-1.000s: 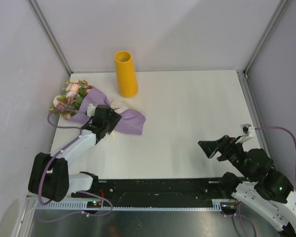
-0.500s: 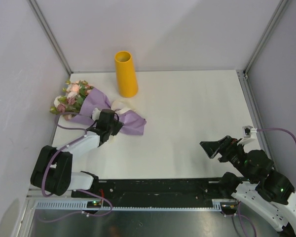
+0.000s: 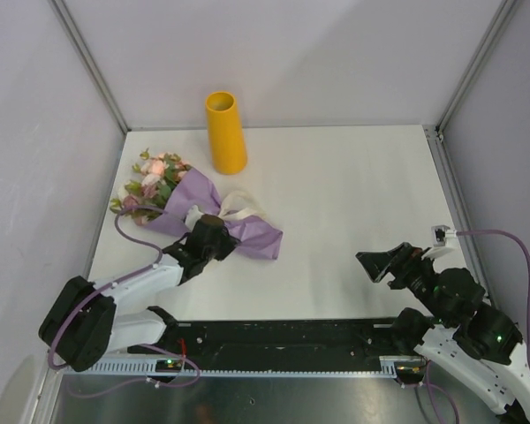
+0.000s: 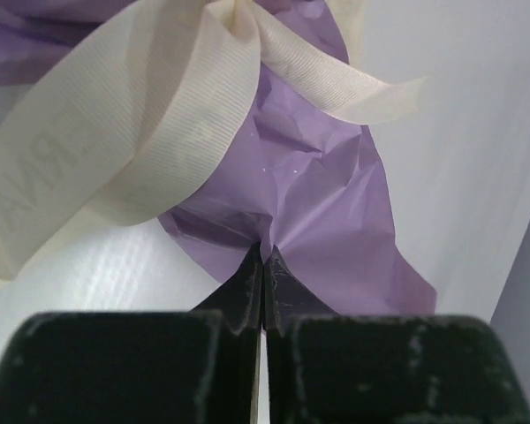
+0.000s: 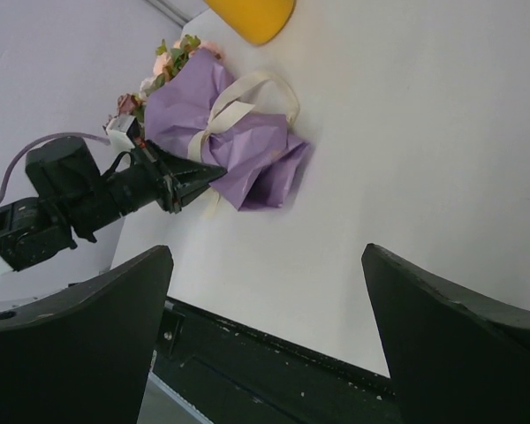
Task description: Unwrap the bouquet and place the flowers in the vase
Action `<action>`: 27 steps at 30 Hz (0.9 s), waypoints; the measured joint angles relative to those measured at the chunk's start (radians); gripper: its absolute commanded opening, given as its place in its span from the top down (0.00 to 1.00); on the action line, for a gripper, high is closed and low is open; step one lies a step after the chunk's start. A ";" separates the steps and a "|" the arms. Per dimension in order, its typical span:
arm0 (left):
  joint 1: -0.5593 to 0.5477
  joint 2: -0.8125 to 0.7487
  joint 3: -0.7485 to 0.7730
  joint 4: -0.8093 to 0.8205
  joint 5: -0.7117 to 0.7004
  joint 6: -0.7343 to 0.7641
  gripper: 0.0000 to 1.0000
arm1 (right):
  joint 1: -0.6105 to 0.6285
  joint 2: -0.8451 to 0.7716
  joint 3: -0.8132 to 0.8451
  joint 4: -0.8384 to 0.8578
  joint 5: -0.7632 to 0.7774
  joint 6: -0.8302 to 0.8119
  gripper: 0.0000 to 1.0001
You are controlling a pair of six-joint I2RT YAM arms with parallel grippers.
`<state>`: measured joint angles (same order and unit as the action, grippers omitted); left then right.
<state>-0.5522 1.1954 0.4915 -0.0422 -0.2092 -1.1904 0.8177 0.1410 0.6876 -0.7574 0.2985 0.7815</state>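
The bouquet lies on the left of the white table, its lilac paper tied with a cream ribbon. The flowers stick out of its far-left end, pink and peach among green leaves. My left gripper is shut on the near edge of the lilac paper; the left wrist view shows the fingertips pinching a fold, with ribbon loops just beyond. The yellow-orange vase stands upright behind the bouquet. My right gripper hovers open at the near right, holding nothing.
Grey walls with metal corner posts close in the table on three sides. A black rail runs along the near edge between the arm bases. A purple cable loops from the left arm beside the bouquet.
My left gripper closed on the paper's near edge, and the whole bouquet slid right and slightly nearer with it. The right arm barely moved.
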 measured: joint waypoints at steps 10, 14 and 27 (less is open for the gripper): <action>-0.185 -0.153 -0.019 -0.050 0.021 0.029 0.50 | 0.000 0.182 -0.037 0.137 -0.043 0.000 0.13; -0.185 -0.266 0.011 -0.109 0.013 0.090 0.30 | 0.000 0.323 -0.044 0.261 -0.051 0.005 0.14; 0.196 -0.471 0.166 -0.311 0.064 0.305 0.30 | 0.010 0.930 -0.048 0.895 -0.098 0.013 0.19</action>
<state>-0.3561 0.7246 0.6575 -0.3534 -0.1448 -0.8852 0.8272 1.0714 0.6392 0.1379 0.2008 0.7944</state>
